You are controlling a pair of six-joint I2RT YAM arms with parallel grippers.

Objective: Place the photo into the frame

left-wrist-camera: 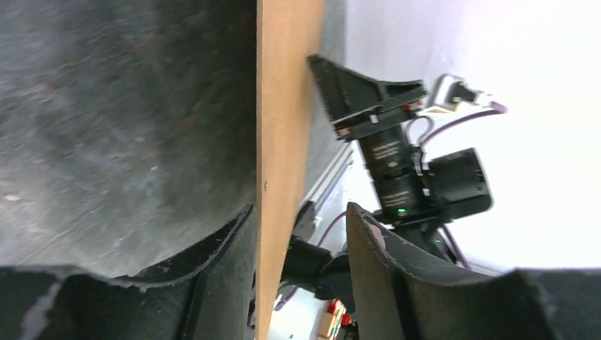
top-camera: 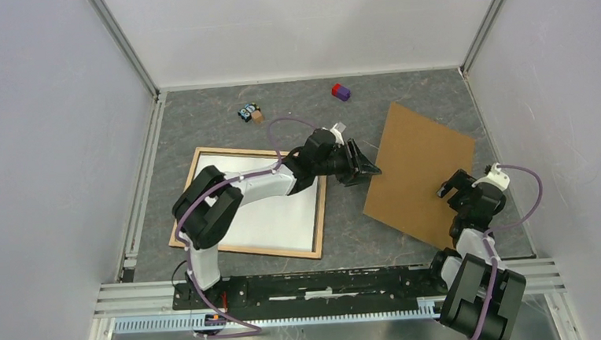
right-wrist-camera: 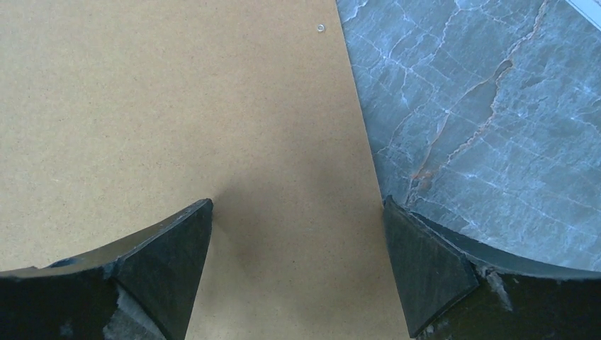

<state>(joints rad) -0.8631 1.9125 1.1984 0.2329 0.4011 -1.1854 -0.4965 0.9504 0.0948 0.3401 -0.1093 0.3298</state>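
Observation:
The frame (top-camera: 321, 216), with light wood rails, lies flat at the left centre of the table. A white sheet, the photo (top-camera: 272, 215) with its plain side up, lies inside the rails. My left gripper (top-camera: 368, 168) reaches right past the frame to the left edge of the brown backing board (top-camera: 419, 170). In the left wrist view the left gripper (left-wrist-camera: 299, 209) is open astride the board's edge (left-wrist-camera: 287, 106), one finger touching it and the other apart. My right gripper (top-camera: 453, 186) is open and empty just above the board (right-wrist-camera: 177, 106) near its right edge, as the right wrist view (right-wrist-camera: 297, 201) shows.
A red and purple block (top-camera: 341, 92) and a small blue and tan toy (top-camera: 250, 112) lie at the back. White walls close in the grey table on three sides. A metal rail (top-camera: 328, 283) runs along the near edge.

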